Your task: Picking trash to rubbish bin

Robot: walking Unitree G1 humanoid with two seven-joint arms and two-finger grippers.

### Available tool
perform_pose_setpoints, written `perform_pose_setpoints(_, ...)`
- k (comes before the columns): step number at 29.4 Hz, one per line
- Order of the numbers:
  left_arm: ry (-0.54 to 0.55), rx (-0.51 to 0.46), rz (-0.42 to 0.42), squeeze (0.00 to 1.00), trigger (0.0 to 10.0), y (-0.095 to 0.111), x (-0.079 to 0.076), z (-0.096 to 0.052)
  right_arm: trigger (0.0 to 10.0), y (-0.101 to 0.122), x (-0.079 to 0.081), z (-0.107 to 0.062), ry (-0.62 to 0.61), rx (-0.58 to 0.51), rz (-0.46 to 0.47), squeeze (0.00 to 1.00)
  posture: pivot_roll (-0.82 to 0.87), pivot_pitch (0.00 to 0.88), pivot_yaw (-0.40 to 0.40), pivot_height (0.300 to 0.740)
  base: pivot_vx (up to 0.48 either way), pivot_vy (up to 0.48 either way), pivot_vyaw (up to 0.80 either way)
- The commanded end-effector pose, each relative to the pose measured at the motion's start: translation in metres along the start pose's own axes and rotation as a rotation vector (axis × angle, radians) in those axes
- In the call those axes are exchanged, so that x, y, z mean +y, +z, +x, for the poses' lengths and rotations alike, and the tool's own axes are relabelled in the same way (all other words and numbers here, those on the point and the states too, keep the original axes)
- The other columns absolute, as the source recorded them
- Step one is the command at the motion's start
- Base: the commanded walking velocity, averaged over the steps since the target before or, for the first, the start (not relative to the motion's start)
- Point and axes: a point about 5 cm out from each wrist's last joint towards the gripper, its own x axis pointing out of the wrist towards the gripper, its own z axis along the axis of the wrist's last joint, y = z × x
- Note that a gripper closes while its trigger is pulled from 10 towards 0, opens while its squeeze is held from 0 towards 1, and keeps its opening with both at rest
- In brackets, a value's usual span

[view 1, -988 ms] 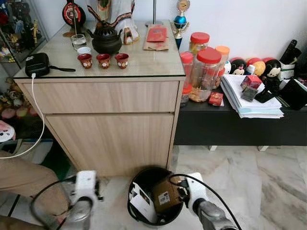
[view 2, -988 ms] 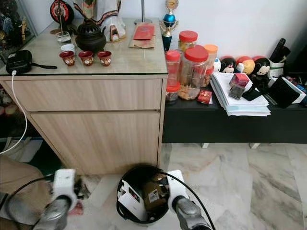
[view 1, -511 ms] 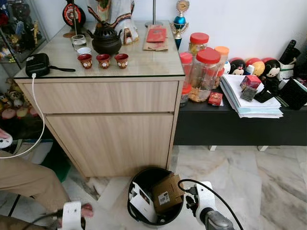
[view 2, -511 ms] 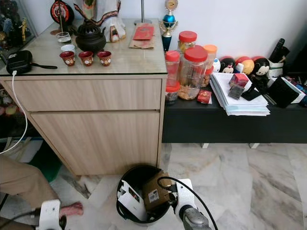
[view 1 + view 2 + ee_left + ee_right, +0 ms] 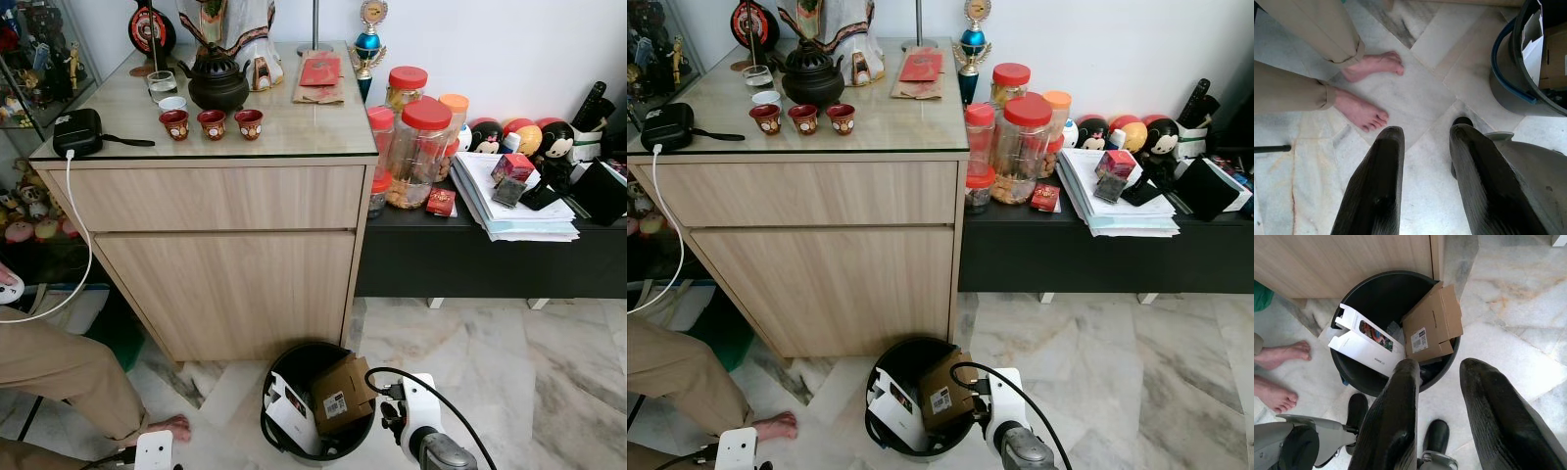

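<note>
A wooden cabinet [image 5: 225,255] holds a black teapot [image 5: 217,80] and three red cups [image 5: 212,123]; red-lidded jars [image 5: 419,147] stand beside it.

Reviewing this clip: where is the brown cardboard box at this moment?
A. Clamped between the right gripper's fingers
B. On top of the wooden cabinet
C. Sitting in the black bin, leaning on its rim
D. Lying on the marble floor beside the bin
C: the brown cardboard box rests inside the black bin against its rim, next to a white carton, while the right gripper hangs open and empty above it.
</note>
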Motion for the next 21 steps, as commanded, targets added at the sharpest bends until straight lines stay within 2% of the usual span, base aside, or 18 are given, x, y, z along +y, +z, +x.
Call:
perform_pose_setpoints(1,0.009,0.025,-0.013,0.0,10.0,-0.0045,0.0038,-0.001,10.0,-0.0036,-0.0007,-0.0008,-0.011,0.009,0.021,0.0,0.08,0.036,-0.004,0.74,0.0,0.0,0.0)
perform_pose_setpoints(4,0.006,0.023,-0.013,0.0,10.0,-0.0039,0.0036,-0.0008,10.0,-0.004,-0.0009,-0.001,-0.014,0.009,0.023,0.0,0.08,0.036,-0.003,0.74,0.0,0.0,0.0)
perform_pose_setpoints(21,-0.007,0.016,-0.009,0.0,10.0,-0.0017,0.0024,-0.0001,10.0,-0.0044,-0.0005,-0.001,-0.017,0.007,0.028,0.0,0.08,0.032,0.0,0.74,-0.283,0.0,0.0)
